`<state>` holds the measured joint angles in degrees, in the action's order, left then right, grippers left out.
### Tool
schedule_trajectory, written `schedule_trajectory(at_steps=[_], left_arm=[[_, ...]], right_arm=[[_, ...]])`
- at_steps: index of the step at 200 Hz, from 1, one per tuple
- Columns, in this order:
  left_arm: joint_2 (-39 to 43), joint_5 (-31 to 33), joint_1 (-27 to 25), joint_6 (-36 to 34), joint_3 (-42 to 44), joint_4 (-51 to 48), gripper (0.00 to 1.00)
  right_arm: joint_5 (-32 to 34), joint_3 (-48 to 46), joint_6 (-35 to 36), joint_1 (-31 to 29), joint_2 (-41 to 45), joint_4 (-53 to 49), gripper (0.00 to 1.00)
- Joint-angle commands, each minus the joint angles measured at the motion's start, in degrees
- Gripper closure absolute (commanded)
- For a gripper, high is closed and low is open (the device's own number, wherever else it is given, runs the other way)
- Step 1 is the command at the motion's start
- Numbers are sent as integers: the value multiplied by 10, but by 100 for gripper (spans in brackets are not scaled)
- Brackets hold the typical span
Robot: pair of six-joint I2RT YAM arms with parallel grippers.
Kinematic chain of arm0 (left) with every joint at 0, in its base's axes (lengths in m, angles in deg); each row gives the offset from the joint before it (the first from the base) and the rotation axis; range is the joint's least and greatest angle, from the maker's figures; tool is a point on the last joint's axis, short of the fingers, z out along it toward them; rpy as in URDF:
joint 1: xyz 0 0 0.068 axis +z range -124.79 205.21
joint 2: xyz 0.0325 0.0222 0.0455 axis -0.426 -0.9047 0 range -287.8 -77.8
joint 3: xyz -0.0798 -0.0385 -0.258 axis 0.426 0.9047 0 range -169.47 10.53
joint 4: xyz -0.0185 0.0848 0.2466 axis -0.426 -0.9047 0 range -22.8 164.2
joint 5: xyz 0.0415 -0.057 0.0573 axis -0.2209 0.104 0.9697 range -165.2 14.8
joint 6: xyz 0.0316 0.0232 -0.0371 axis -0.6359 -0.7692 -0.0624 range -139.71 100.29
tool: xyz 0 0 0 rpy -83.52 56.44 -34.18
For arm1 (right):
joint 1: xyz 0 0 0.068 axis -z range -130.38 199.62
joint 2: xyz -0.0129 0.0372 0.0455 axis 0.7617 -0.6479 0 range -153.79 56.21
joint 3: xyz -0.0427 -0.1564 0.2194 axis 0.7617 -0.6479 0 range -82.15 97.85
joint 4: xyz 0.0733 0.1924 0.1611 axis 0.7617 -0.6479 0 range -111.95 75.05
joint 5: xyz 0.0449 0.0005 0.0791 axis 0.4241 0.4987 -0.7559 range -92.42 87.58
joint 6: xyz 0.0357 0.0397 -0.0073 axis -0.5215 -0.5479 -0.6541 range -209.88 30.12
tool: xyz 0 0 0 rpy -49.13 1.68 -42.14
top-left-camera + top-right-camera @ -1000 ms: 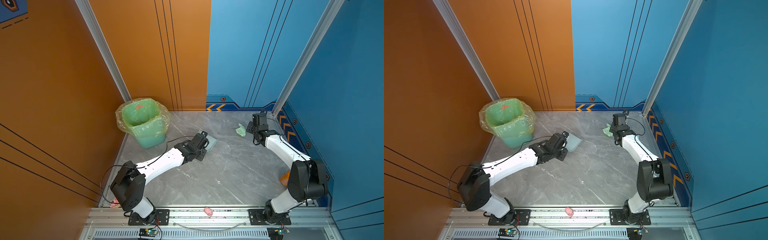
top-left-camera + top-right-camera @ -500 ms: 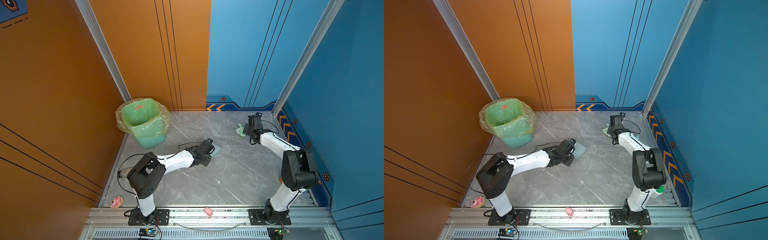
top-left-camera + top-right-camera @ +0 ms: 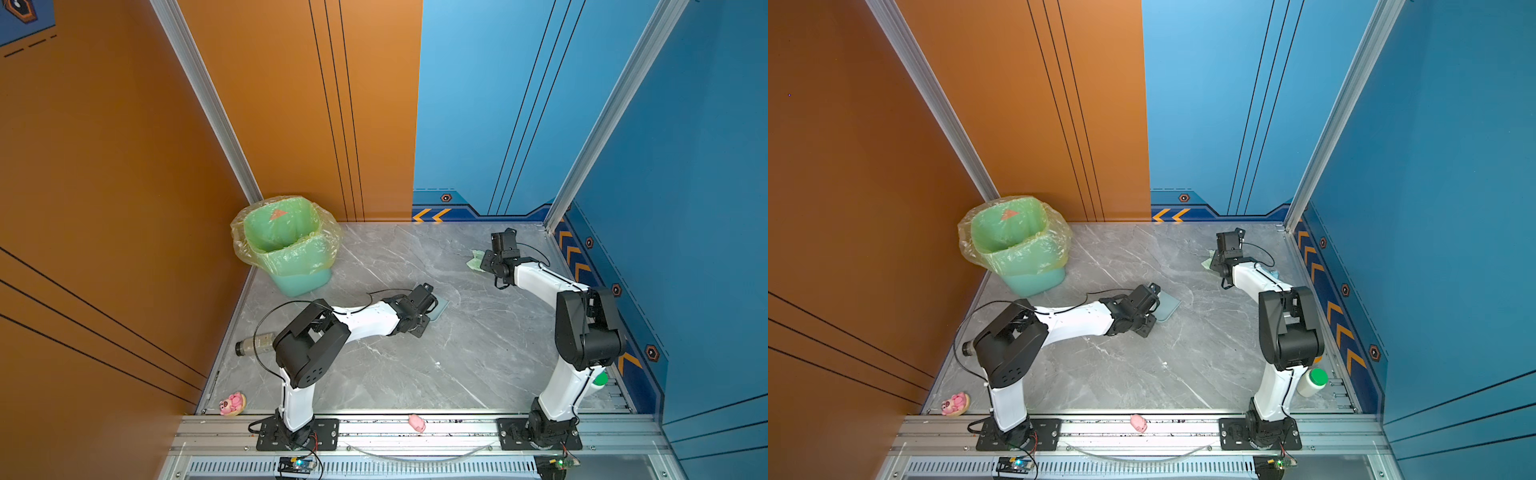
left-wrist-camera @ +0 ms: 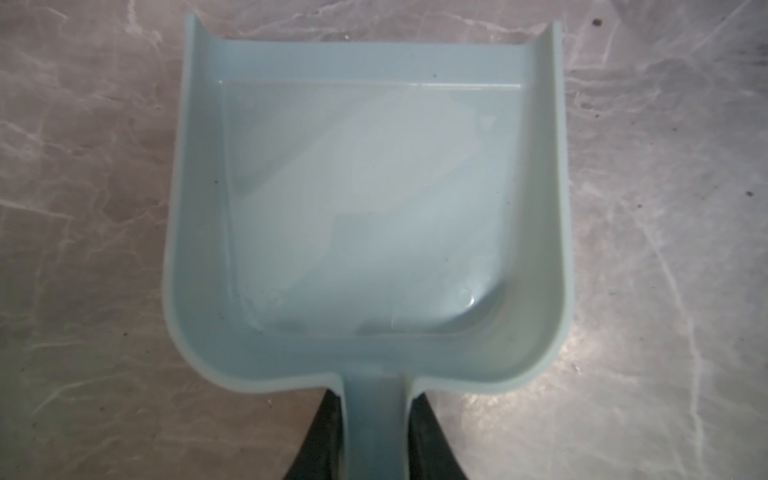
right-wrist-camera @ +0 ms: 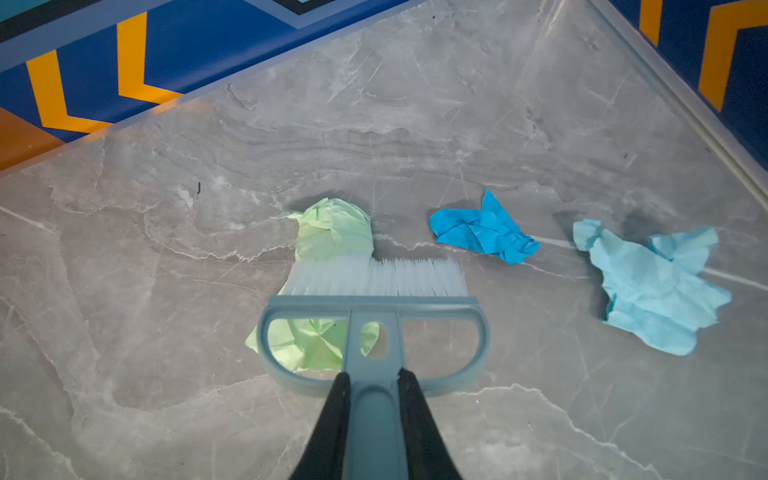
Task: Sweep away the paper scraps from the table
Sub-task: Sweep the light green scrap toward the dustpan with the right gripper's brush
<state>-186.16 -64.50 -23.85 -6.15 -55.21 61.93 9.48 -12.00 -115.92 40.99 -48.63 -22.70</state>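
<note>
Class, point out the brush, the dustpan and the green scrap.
brush (image 5: 395, 278), right wrist view, on its bristles.
dustpan (image 4: 365, 199), left wrist view, on its pan floor.
green scrap (image 5: 332, 232), right wrist view, on the crumple beyond the bristles.

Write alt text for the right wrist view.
The right gripper is shut on a grey-blue plastic brush, whose white bristles lie across a crumpled pale green paper scrap on the grey marble table. A blue scrap and a light blue scrap lie separately nearby.
</note>
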Motion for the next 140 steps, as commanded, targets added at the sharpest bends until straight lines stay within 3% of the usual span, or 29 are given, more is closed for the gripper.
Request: schedule_trajectory(at_steps=[1,45,116,140], left_arm=[[-12,4,-7,8,-13,-14,100],[-13,6,-7,6,-16,-21,100],[-20,3,-8,4,-25,-28,100],[-22,1,-8,4,-28,-28,100]], right_arm=[[-21,-23,-14,-11,-1,3,100],[-48,-72,-9,-37,39,-14,100],[-152,-100,31,-99,104,-107,100],[-216,-91,51,-107,106,-121,100]])
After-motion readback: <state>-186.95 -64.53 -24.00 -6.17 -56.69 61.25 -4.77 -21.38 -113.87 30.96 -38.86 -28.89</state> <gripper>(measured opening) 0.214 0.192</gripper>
